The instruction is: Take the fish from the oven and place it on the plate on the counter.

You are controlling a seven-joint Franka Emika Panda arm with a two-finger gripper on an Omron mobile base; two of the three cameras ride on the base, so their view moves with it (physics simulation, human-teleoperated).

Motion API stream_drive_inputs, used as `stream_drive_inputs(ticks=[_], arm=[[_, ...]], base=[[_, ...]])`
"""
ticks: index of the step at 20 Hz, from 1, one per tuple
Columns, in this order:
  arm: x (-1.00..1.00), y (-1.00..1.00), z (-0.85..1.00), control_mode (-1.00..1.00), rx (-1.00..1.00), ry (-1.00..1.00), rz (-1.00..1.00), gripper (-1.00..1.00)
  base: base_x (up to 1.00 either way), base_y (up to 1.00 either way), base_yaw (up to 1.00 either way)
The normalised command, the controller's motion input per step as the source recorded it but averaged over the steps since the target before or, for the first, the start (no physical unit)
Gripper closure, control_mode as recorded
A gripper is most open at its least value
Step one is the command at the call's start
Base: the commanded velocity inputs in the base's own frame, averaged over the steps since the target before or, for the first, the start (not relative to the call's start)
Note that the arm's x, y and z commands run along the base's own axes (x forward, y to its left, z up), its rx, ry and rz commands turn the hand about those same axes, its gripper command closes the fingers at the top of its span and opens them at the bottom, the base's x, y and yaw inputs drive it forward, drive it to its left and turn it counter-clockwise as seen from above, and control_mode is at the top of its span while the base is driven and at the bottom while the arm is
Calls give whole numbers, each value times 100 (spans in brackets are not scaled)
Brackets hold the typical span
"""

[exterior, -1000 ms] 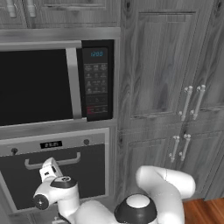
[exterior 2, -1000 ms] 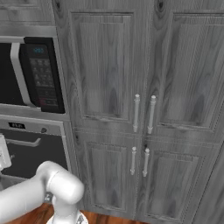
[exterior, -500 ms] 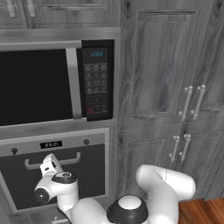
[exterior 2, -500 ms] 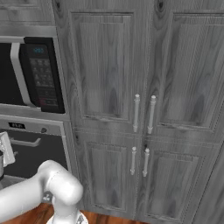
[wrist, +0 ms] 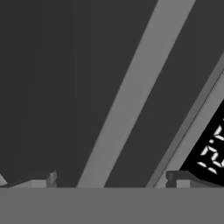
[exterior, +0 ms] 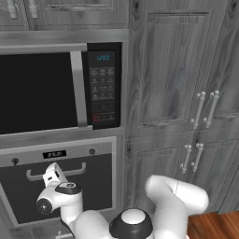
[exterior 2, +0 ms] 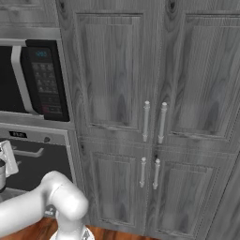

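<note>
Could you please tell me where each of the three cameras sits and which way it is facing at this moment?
Left base view: behind the arm on its left, facing the oven and microwave; white arm rises lower right, tool at the oven handle.
Right base view: behind on the right, facing grey cabinets; arm lower left.
Hand view: on the hand, close to the oven's dark door; open tool's fingertips at bottom.
Both base views share oven, microwave and cabinets.

From my left base camera, the oven (exterior: 60,182) is cut off at the left edge, and my own arm covers part of its dark door. The microwave (exterior: 46,91) runs off the left edge. On the hand camera, the oven's display (wrist: 212,151) is clipped at the right, its characters sharp but partly cut off.
</note>
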Motion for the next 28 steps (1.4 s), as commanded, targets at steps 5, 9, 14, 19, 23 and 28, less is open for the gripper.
stream_drive_inputs(ticks=[5, 9, 14, 19, 23, 28], arm=[[10, 3, -5, -100, -3, 0, 0, -100], [33, 5, 0, -100, -4, 0, 0, -100], [29, 1, -5, -100, -2, 0, 0, -100], [19, 0, -12, -100, -2, 0, 0, -100], [2, 4, -43, -100, 0, 0, 0, -100], [3, 2, -53, -100, 4, 0, 0, -100]], base=[[0, 0, 0], [0, 0, 0], [0, 0, 0], [0, 0, 0], [0, 0, 0], [0, 0, 0]])
